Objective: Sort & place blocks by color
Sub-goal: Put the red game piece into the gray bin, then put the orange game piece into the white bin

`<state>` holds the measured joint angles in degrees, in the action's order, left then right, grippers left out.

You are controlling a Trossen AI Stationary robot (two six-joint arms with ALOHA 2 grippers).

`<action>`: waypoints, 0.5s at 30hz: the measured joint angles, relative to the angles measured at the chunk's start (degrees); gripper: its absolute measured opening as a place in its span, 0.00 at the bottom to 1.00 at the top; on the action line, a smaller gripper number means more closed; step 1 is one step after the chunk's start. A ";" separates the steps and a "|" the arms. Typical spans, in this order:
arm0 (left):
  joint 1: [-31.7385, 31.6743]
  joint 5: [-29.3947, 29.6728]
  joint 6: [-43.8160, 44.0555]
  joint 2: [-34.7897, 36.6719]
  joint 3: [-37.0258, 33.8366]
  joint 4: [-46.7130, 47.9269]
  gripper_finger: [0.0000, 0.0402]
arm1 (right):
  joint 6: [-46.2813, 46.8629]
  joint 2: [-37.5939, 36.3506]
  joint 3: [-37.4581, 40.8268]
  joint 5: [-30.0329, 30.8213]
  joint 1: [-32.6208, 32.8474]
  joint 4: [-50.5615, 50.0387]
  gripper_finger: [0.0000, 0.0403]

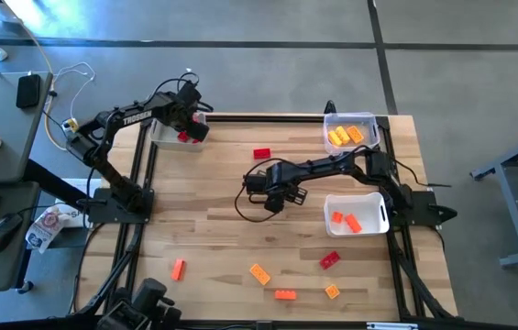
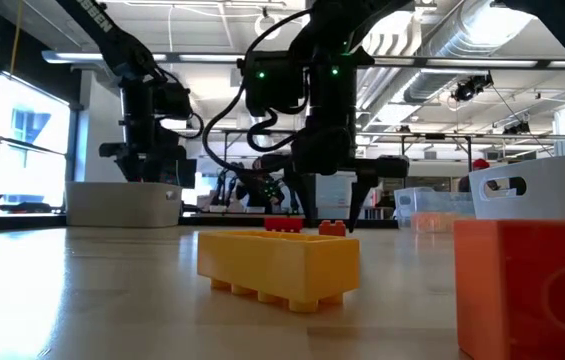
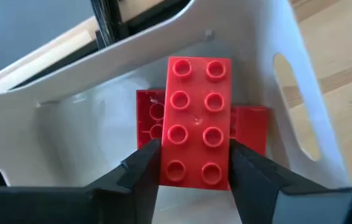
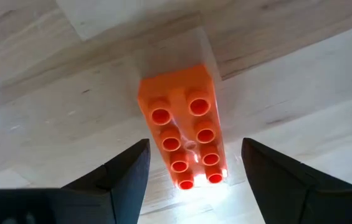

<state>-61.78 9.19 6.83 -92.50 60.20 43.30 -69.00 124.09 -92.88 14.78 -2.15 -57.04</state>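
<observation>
Orange brick is lying flat on the bench, studs up, directly under the right gripper, whose fingers are standing spread with one on either side of it and not touching. Its long axis is running along the gap between the fingers, so they are facing its two long sides and would be closing across the short width; alignment looks adequate for a straight descent, though the brick is sitting slightly off toward one finger. In the high view this gripper is hanging over mid-bench, just beside the white bin holding orange pieces, so the right arm is clearly the nearer one for this brick. The left gripper is pinching a red brick by its long sides over the far-left bin, where other red pieces are already lying. Further bricks are remaining loose along the near edge of the bench, well apart from both arms.
</observation>
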 joint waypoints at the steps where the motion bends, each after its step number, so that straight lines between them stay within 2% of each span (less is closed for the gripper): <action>1: 0.00 0.00 -0.10 -0.38 0.00 0.01 0.41 | -0.01 0.00 0.00 -0.09 0.00 -0.02 0.59; 7: 0.00 -0.04 -1.49 -1.26 0.00 0.19 0.48 | 0.87 0.00 0.00 -0.30 -0.09 0.01 0.59; 15: 0.11 -0.34 -2.56 -0.41 0.00 1.15 0.49 | 1.51 0.00 0.00 -2.40 -0.20 0.37 0.59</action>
<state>-61.67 8.85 4.27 -92.91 60.20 44.45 -67.49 124.09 -92.88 12.38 -2.35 -56.66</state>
